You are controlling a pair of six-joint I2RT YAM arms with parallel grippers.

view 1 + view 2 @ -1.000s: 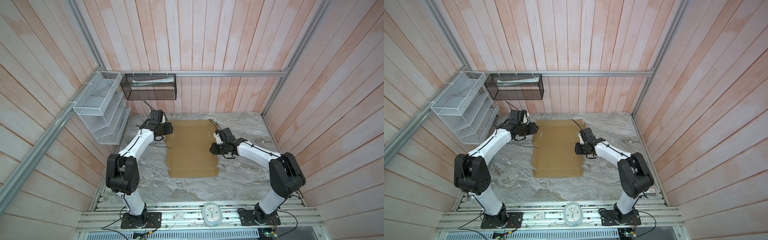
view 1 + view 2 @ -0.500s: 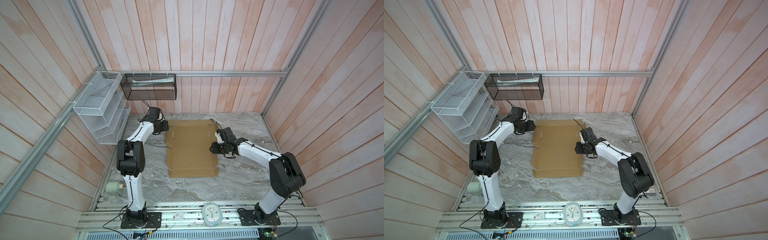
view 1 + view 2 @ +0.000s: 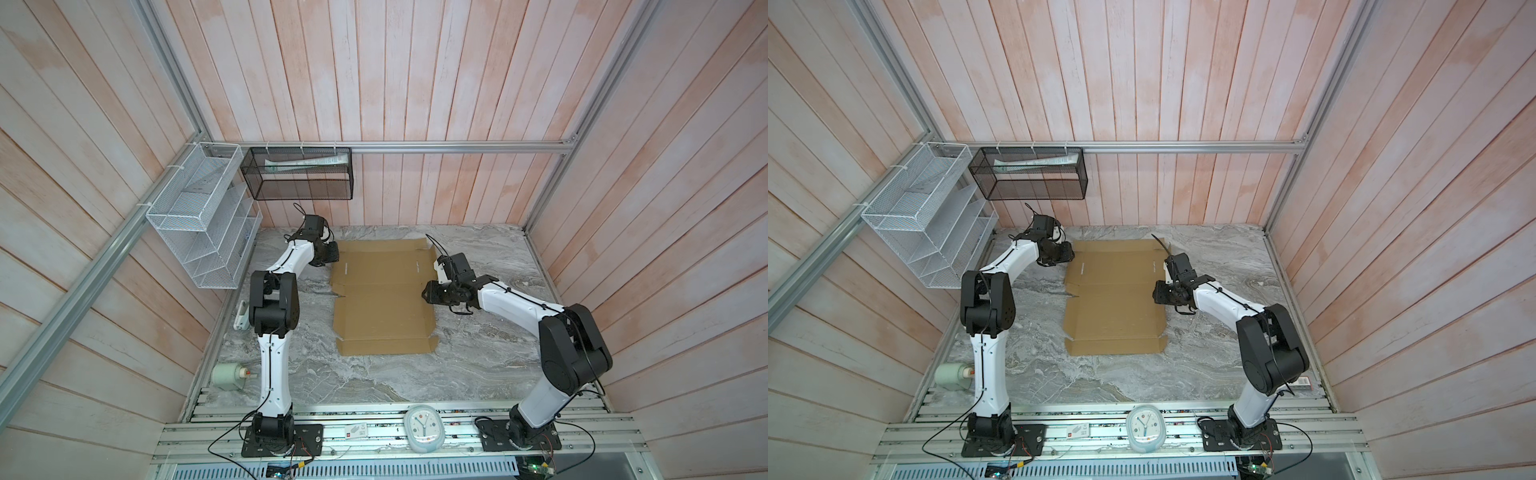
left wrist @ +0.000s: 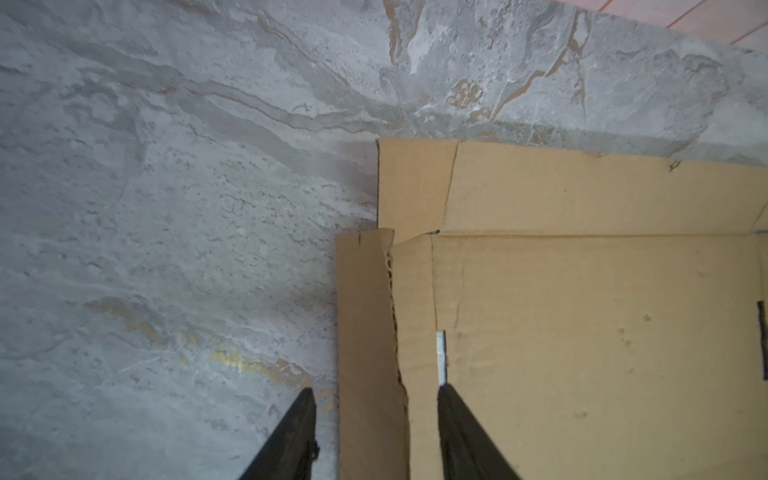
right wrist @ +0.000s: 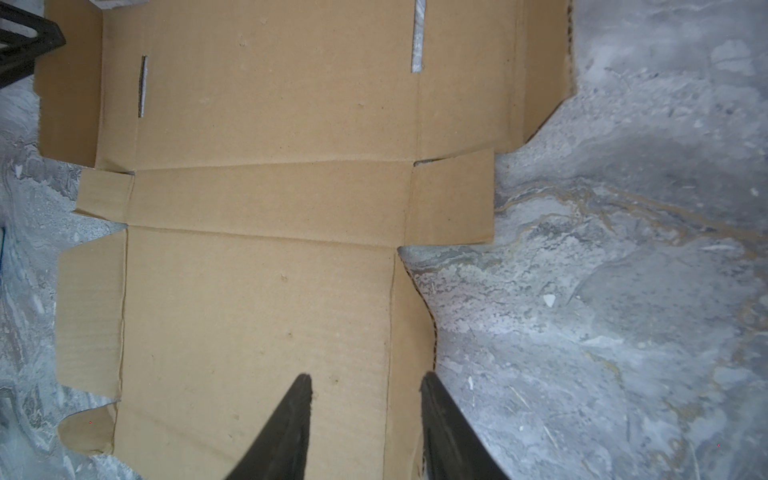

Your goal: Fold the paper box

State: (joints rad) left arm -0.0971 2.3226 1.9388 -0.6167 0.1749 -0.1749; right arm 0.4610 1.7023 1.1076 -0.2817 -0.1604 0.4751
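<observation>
Box (image 3: 382,299) flat, unfolded, on bench (image 3: 478,365) middle. Left fingers (image 4: 295,440) apart, straddling raised side flap at far-left edge. Right fingers (image 5: 286,432) apart, over right flap crease, nothing clamped.

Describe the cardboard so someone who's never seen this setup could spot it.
Look at the grey marbled tabletop walled in by pale pink planks. Opened out in its middle lies the paper box, a brown cardboard blank. It is the only brown sheet there, with notched flaps and two short slits near the far end.
</observation>
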